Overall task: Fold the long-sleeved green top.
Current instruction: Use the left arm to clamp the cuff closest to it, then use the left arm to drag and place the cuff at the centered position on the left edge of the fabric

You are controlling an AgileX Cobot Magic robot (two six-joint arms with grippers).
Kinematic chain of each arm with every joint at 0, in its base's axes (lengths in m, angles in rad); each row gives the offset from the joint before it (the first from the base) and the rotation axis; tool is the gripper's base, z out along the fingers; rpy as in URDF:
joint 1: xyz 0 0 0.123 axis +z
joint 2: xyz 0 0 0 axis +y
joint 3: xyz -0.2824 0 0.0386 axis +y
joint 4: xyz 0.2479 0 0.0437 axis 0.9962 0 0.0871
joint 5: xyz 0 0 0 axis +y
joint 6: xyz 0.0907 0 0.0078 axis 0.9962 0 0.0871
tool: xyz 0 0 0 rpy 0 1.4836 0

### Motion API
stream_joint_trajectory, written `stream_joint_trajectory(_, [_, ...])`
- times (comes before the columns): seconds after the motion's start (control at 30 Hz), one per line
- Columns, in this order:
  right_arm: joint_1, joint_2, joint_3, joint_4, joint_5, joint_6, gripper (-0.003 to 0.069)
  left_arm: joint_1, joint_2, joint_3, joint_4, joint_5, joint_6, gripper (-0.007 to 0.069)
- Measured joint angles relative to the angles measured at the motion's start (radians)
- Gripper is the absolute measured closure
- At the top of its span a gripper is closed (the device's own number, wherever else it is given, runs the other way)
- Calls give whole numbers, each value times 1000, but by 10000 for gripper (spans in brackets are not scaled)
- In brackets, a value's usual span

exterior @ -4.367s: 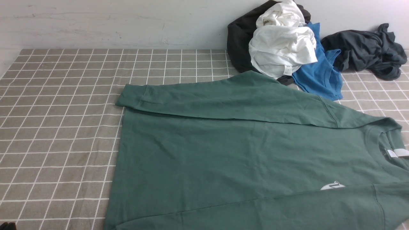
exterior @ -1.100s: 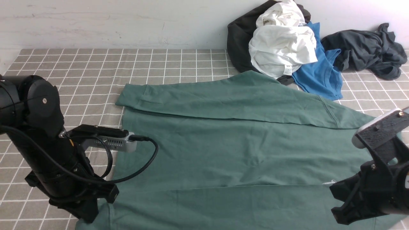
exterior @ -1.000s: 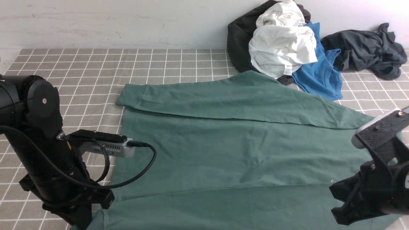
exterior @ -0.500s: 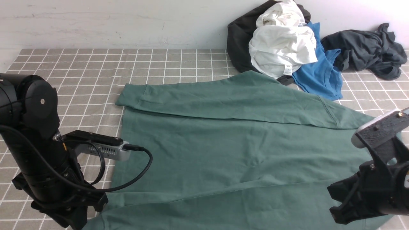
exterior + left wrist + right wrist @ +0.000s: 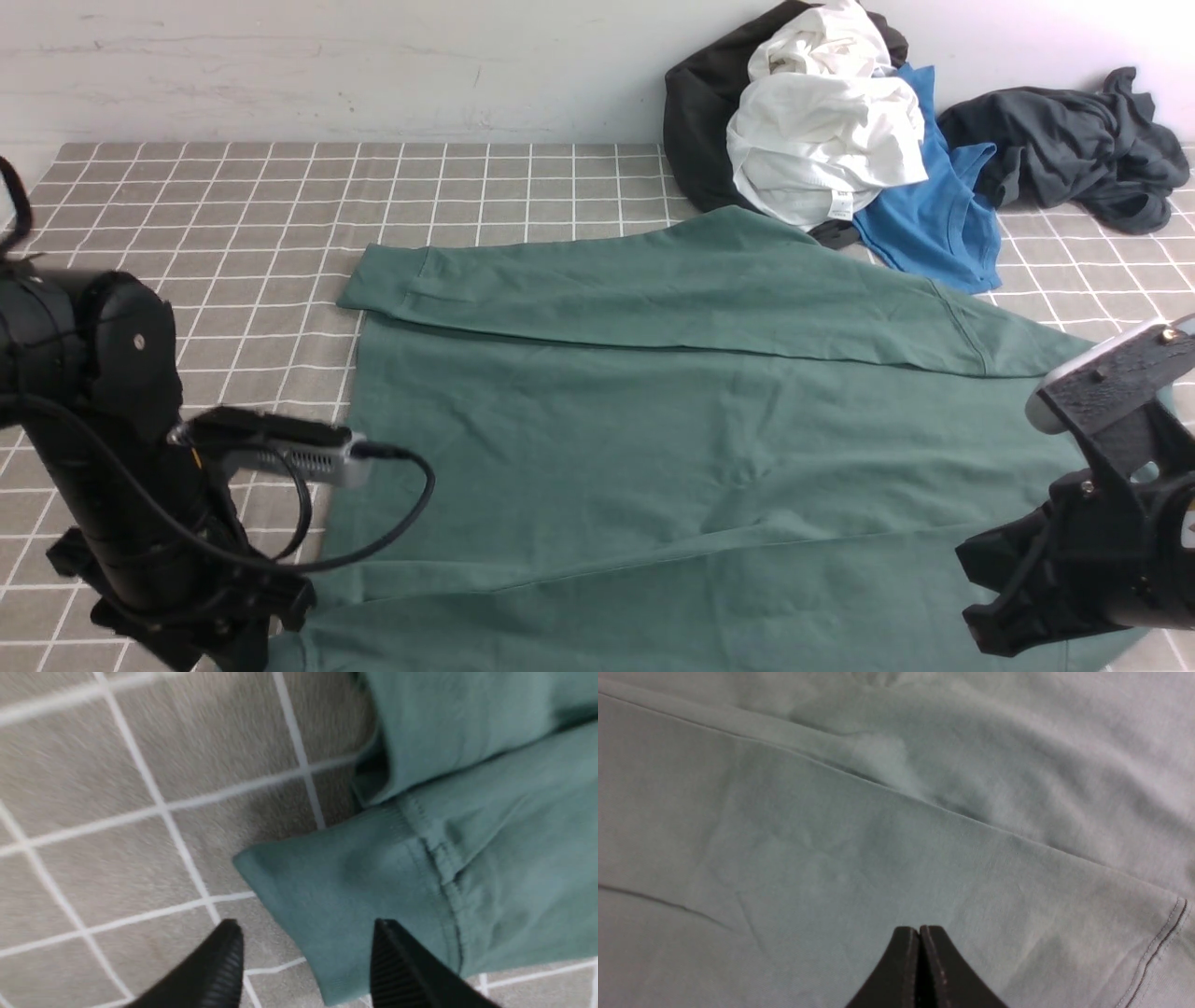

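Green cotton: the green long-sleeved top (image 5: 653,439) is spread on the checked tablecloth (image 5: 233,215), both sleeves (image 5: 653,289) laid across its body to narrow it. The left gripper (image 5: 304,933) is held parted over the near cuff (image 5: 336,891); the right gripper (image 5: 919,933) is seen closed above the fabric.

pale scuffed wall (image 5: 280,75), grey checked tablecloth (image 5: 233,205)

On your checked table (image 5: 233,187) lies the green long-sleeved top (image 5: 653,420), spread flat; at the far edge sit a heap of clothes (image 5: 822,140) and a dark grey garment (image 5: 1064,149).
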Motion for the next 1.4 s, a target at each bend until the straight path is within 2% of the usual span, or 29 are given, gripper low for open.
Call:
stream_joint_trajectory(0.07, [0, 0, 0, 3, 0, 0, 669, 0, 38, 12, -13, -4, 0, 251])
stream_joint_trajectory(0.17, [0, 0, 0, 7, 0, 0, 669, 0, 76, 16, -41, -11, 0, 272])
stream_joint_trajectory(0.2, [0, 0, 0, 7, 0, 0, 669, 0, 99, 16, -53, -24, 0, 325])
stream_joint_trajectory(0.23, [0, 0, 0, 7, 0, 0, 669, 0, 101, 16, -53, -24, 0, 333])
stream_joint_trajectory(0.4, [0, 0, 0, 7, 8, 0, 669, -2, 111, 15, -59, 12, 0, 583])
stream_joint_trajectory(0.5, [0, 0, 0, 7, 9, 0, 669, -15, 74, 15, -57, 73, 1, 616])
stream_joint_trajectory(0.8, [0, 0, 0, 7, 11, -1, 669, -100, -210, 9, -52, 152, -17, 622])
stream_joint_trajectory(1.07, [0, 0, 0, 9, 11, -1, 669, -103, -343, -77, 10, 156, -37, 622])
stream_joint_trajectory(1.3, [0, 0, 0, 10, 11, -1, 669, -103, -253, -268, 161, -90, -61, 622])
stream_joint_trajectory(1.4, [0, 0, 0, 10, 12, -1, 669, -95, -187, -309, 204, -148, -79, 622])
